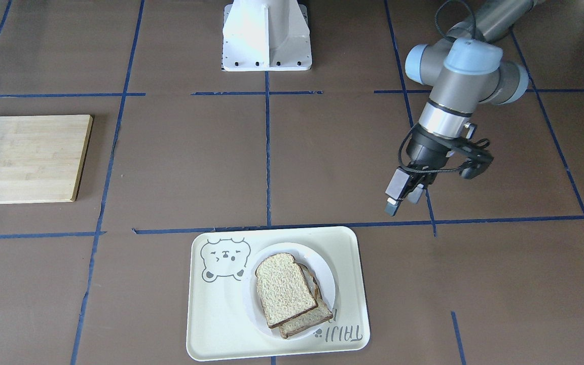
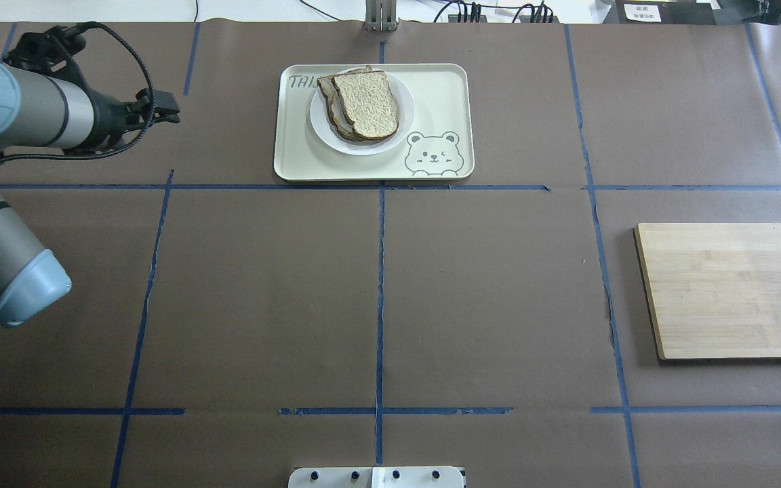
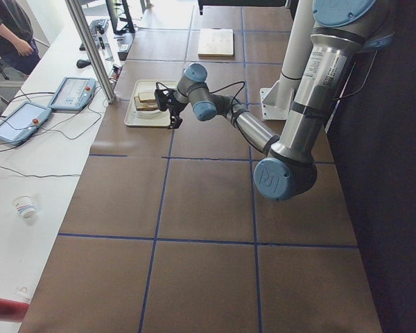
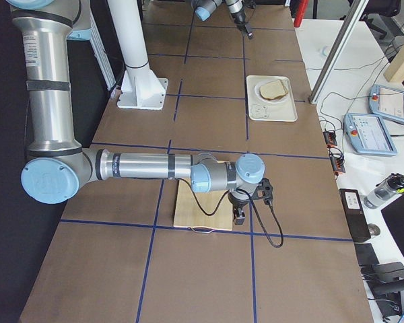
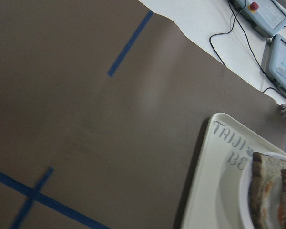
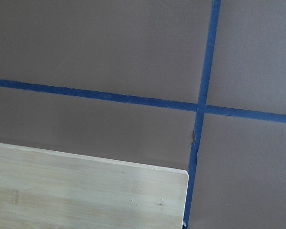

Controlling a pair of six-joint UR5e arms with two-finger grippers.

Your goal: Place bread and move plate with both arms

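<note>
1. A table [image 2: 499, 285] covered in brown paper and marked off by blue tape lines formed the work surface; the white robot base [image 1: 266, 35] stood at its edge.
2. A cream tray [image 1: 221, 324] with a bear drawing lay on the far side of the table from the base.
3. The plate [image 1: 330, 284] rested on the tray, beside the bear.
4. The bread [image 1: 284, 289] lay flat on the plate, on top of a second slice [image 1: 312, 319] and offset so that one edge of that slice showed.
5. The left gripper [image 1: 403, 200] hung over bare table, apart from the tray on the robot's left; its fingers stood wide open and held nothing.
6. A wooden board [image 1: 23, 157] lay on the robot's right, well apart from the tray.
7. The right gripper [image 4: 239, 217] hung over one edge of the board; whether its jaws were parted or closed could not be told.
</note>
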